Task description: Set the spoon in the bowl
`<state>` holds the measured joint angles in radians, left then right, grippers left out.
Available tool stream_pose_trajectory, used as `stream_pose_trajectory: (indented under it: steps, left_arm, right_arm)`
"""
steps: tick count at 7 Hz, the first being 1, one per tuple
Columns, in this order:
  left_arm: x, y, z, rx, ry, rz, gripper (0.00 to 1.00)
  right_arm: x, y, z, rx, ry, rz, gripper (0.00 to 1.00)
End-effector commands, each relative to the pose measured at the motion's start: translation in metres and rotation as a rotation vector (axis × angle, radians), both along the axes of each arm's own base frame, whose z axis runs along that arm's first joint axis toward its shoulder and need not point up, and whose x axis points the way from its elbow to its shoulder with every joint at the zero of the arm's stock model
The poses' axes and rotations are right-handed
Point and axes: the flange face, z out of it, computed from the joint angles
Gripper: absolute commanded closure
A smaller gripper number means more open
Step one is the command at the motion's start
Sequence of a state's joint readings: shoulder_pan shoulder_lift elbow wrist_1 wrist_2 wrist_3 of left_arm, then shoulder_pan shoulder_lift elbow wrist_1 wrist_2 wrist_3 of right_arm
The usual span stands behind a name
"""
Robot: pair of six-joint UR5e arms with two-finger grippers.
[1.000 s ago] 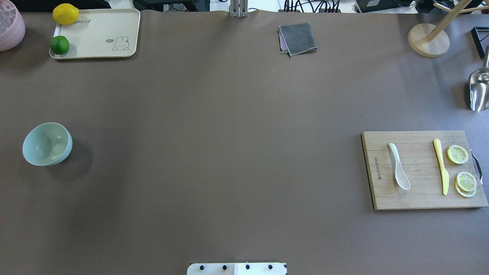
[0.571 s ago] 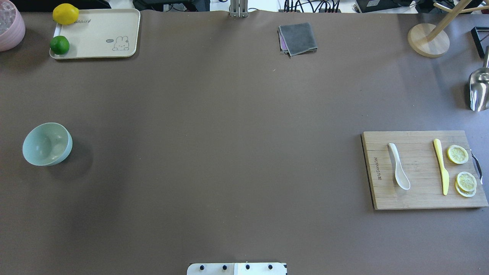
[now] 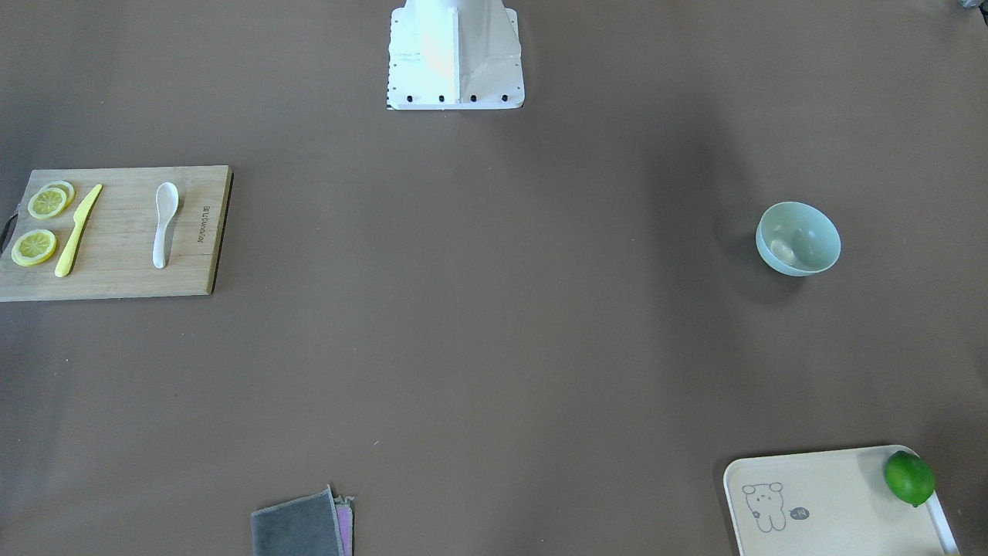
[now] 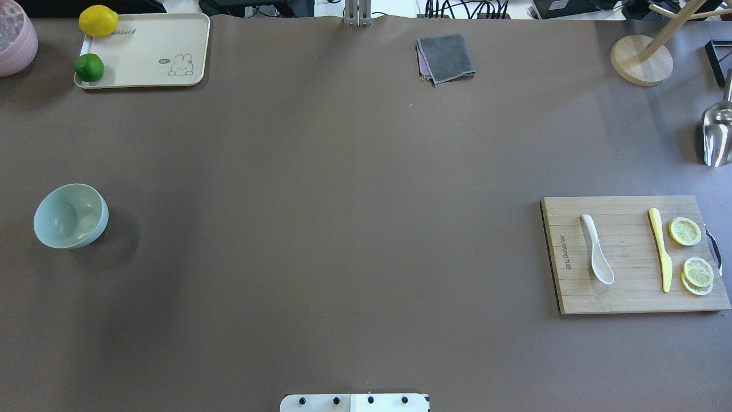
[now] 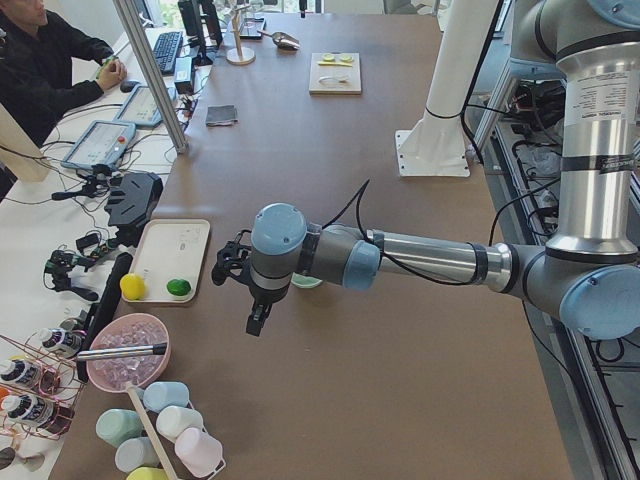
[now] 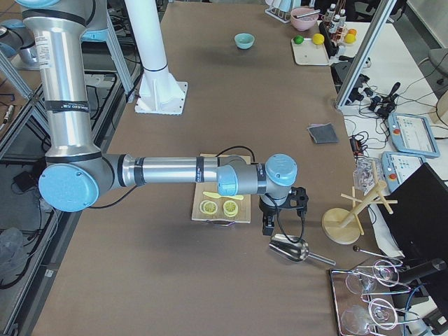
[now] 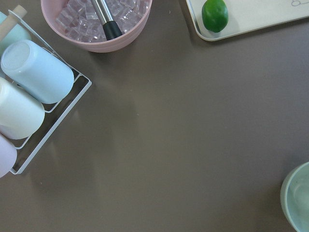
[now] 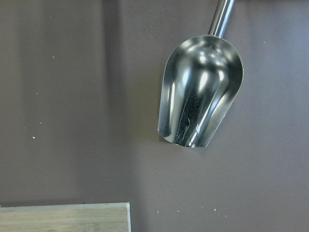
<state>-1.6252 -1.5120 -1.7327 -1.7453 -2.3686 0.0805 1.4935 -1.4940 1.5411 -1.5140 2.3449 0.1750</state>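
Observation:
The white spoon [image 4: 596,256] lies on the left part of a wooden cutting board [image 4: 629,300] at the table's right side, scoop toward the robot; it also shows in the front-facing view [image 3: 163,222]. The mint-green bowl [image 4: 71,216] stands upright and empty at the table's left side, also seen in the front-facing view [image 3: 797,239] and at the left wrist view's corner [image 7: 297,198]. My left gripper [image 5: 256,312] hovers beyond the bowl's left. My right gripper [image 6: 269,222] hovers past the board's right end. Both show only in side views; I cannot tell whether they are open or shut.
A yellow knife [image 4: 660,249] and lemon slices [image 4: 685,231] share the board. A metal scoop [image 8: 200,92] lies right of it. A tray [image 4: 154,46] with lemon and lime, a pink ice bowl [image 7: 96,21], a cup rack [image 7: 29,92] and a grey cloth [image 4: 446,57] stand farther off.

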Motion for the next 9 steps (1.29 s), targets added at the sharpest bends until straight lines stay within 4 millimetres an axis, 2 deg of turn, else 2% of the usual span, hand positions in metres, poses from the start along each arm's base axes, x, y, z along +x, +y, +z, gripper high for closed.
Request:
stream_pose_trajectory:
  steps: [1, 2, 3, 4, 5, 6, 7, 9]
  left_arm:
    - [0.014, 0.002, 0.012, 0.059, 0.026, 0.029, 0.01]
    - [0.023, 0.006, 0.008, 0.049, 0.145, 0.065, 0.01]
    - [0.024, 0.006, 0.006, 0.012, 0.176, 0.041, 0.01]
    - [0.048, 0.0, -0.005, -0.063, 0.204, -0.006, 0.01]
    - [0.081, -0.004, -0.011, -0.102, 0.221, -0.038, 0.01]
    - [0.121, -0.006, -0.013, -0.119, 0.204, -0.056, 0.01]
    - [0.157, -0.006, -0.006, -0.131, 0.191, -0.072, 0.01]
    - [0.206, 0.001, 0.016, -0.14, 0.234, -0.046, 0.01]
  right_arm:
    - [-0.002, -0.004, -0.005, 0.004, -0.009, 0.002, 0.0]
    - [-0.003, -0.011, -0.012, 0.01, -0.022, 0.004, 0.0]
    - [-0.005, -0.014, -0.016, 0.01, -0.055, 0.0, 0.0]
    - [-0.007, -0.014, -0.02, 0.013, -0.083, -0.004, 0.0]
    - [-0.007, -0.017, -0.026, 0.062, -0.083, -0.006, 0.0]
    - [-0.007, -0.017, -0.022, 0.113, -0.084, -0.006, 0.0]
    - [-0.007, -0.018, -0.022, 0.127, -0.085, -0.007, 0.0]
    - [-0.008, -0.019, -0.022, 0.123, -0.093, -0.007, 0.0]
